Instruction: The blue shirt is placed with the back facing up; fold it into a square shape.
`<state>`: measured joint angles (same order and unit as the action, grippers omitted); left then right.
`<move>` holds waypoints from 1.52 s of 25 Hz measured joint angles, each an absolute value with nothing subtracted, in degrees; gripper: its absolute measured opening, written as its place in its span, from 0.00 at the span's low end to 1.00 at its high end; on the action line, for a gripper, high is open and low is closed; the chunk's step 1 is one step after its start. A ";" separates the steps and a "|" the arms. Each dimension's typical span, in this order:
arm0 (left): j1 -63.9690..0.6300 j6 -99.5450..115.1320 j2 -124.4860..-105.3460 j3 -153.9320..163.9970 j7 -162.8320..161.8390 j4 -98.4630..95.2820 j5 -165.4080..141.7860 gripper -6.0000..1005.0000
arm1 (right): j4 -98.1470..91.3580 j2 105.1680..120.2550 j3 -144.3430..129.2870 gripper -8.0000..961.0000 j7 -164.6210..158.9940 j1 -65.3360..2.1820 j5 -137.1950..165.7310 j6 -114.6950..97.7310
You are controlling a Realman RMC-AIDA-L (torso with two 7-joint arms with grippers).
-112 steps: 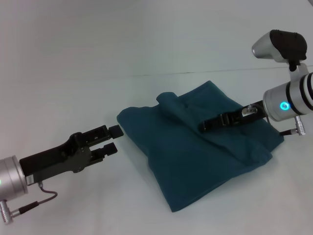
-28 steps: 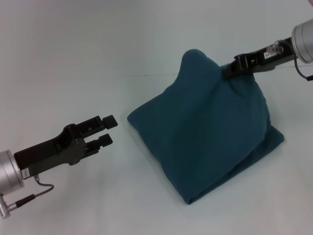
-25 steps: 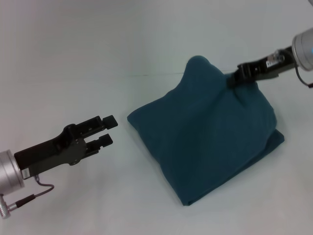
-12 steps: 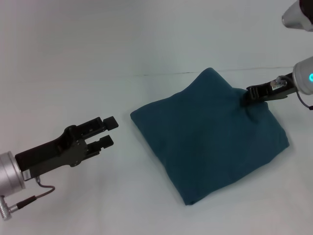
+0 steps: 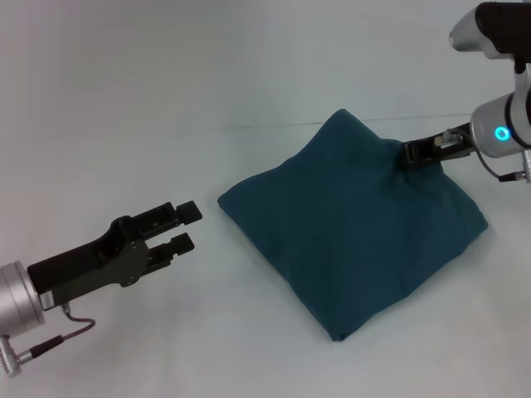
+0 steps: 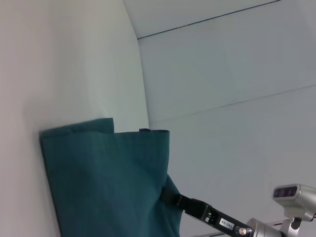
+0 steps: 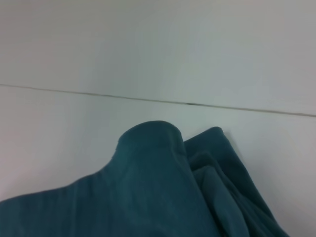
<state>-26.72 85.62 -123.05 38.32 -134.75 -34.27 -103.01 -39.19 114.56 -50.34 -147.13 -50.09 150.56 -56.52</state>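
shirt point(image 5: 348, 232): soft, limp (grip at edges) | right gripper point(image 5: 412, 152): pinching far right edge | left gripper point(image 5: 186, 226): open, empty

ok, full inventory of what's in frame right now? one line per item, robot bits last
blue shirt: 1, dark teal-blue, folded into a rough square on the table ahead of the robot and toward its right, far corner peaked up.
table: 1, white, under everything, with a thin dark seam line across its far part.
left end effector: 1, black, fingers apart, hanging off the shirt's left edge, not touching it.
right end effector: 1, black on a silver arm with a lit blue ring, at the shirt's far right edge, tip in the fabric; fingers closed on it.
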 joint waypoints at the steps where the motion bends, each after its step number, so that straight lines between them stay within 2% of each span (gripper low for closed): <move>1: -26.79 85.61 -123.05 38.32 -134.74 -34.25 -103.01 0.73 | -38.93 114.72 -50.56 0.08 -147.12 -50.20 150.56 -55.95; 10: -26.98 85.60 -123.05 37.76 -134.54 -33.91 -103.01 0.73 | -33.06 115.26 -53.08 0.11 -151.15 -52.63 156.54 -48.55; 15: -27.04 85.61 -123.05 37.72 -134.46 -33.91 -103.01 0.73 | -31.26 116.32 -53.62 0.20 -158.66 -54.63 166.92 -45.00; 20: -27.07 85.52 -123.05 37.70 -134.42 -33.92 -103.01 0.73 | -32.90 116.49 -53.58 0.30 -159.48 -54.50 166.45 -45.96; 21: -27.07 85.52 -123.05 37.70 -134.41 -33.93 -103.01 0.73 | -33.34 116.46 -53.58 0.32 -159.29 -54.36 165.72 -46.45; 26: -27.07 85.51 -122.99 37.70 -134.32 -33.93 -103.01 0.73 | -35.59 116.28 -53.65 0.54 -159.03 -53.77 164.42 -47.70; 32: -27.11 85.53 -123.07 37.71 -134.30 -33.93 -103.01 0.73 | -43.19 115.77 -52.42 0.61 -161.87 -51.00 164.69 -49.96; 36: -27.10 85.72 -123.00 37.87 -134.43 -33.93 -103.09 0.73 | -50.43 115.73 -49.95 0.70 -160.61 -47.91 160.13 -54.99; 38: -27.13 85.77 -122.91 38.54 -134.94 -33.93 -103.54 0.73 | -53.57 114.86 -48.31 0.72 -158.53 -46.05 153.87 -59.66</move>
